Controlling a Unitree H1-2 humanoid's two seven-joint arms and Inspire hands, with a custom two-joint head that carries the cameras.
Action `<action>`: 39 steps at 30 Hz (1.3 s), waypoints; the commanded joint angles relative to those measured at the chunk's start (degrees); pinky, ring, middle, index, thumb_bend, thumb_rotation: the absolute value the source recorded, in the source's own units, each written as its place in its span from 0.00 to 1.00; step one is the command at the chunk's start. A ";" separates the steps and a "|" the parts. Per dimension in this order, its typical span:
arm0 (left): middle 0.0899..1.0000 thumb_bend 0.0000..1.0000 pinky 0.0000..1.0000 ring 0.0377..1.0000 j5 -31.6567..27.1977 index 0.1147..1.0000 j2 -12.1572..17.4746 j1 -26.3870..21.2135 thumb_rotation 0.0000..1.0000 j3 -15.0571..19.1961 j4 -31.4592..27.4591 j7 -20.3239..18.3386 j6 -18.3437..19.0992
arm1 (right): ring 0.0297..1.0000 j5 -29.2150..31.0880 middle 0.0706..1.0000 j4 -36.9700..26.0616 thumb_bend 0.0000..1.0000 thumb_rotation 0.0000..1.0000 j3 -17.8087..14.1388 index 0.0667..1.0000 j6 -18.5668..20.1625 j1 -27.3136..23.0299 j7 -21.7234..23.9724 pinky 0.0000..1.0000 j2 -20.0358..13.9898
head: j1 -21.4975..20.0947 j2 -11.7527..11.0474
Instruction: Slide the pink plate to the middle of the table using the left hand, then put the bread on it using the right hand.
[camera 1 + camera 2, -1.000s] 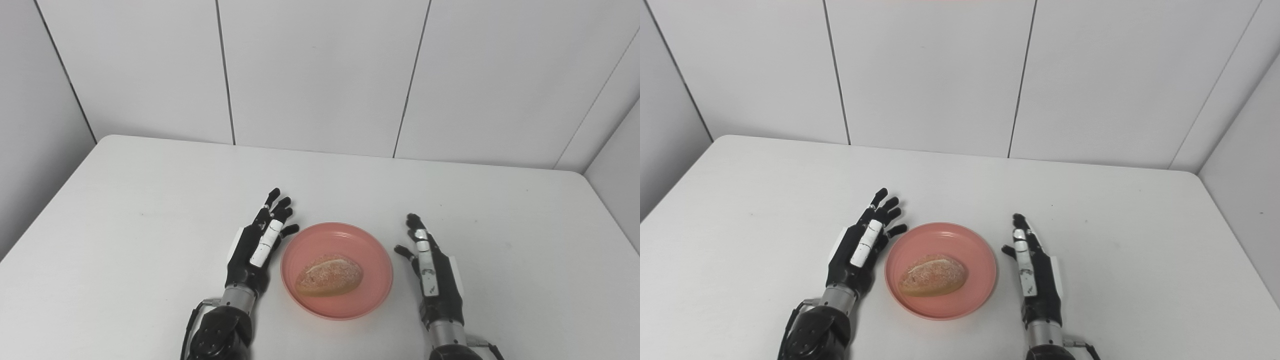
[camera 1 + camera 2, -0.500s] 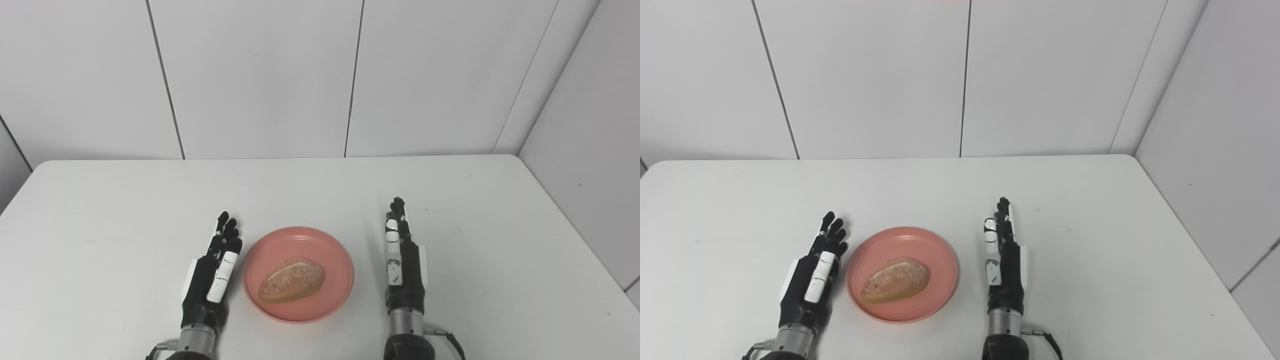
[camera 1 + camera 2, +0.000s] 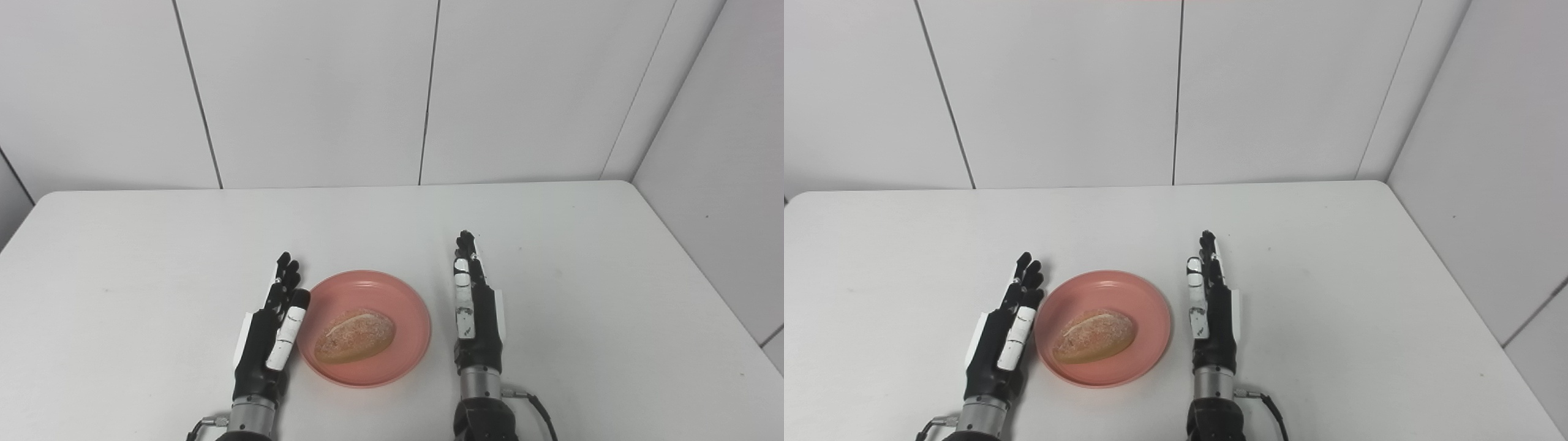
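Your bread [image 3: 355, 335] already sits on the pink plate [image 3: 407, 294] mid-counter [image 3: 122, 245]; left hand [image 3: 272, 334] and right hand [image 3: 474, 309] flank it, fingers straight, holding nothing.

White table [image 3: 153, 245], rounded corners, backed by white panelled walls [image 3: 306, 92]. Pink plate [image 3: 404, 303], round, shallow, near the front edge; one bread roll [image 3: 355, 335], oval, golden-brown crust, lying inside it left of centre. Left robot hand [image 3: 272, 334], black with white panels, fingers extended, just beside the plate's left rim, holding nothing. Right robot hand [image 3: 473, 306], fingers straight and together, near the plate's right rim, apart from it, empty.
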 commanded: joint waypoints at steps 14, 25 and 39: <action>1.00 0.72 1.00 1.00 9.30 1.00 -3.30 -1.60 0.89 -1.04 2.66 6.38 -8.93 | 0.97 4.29 0.96 -6.65 0.68 1.00 -0.78 0.90 15.44 3.81 4.95 1.00 1.86 | 6.30 -0.01; 1.00 0.73 1.00 1.00 11.00 1.00 -4.53 -2.27 0.92 -0.89 3.46 8.14 -7.01 | 0.95 5.09 0.94 -7.26 0.71 1.00 -2.13 0.88 15.14 4.68 7.45 1.00 0.81 | 10.08 -0.34; 1.00 0.82 1.00 1.00 10.30 1.00 -5.84 -2.05 1.00 -0.29 4.37 8.47 -6.28 | 0.93 5.18 0.93 -5.40 0.74 1.00 -3.44 0.90 9.72 5.52 10.22 0.97 -0.21 | 12.56 -3.81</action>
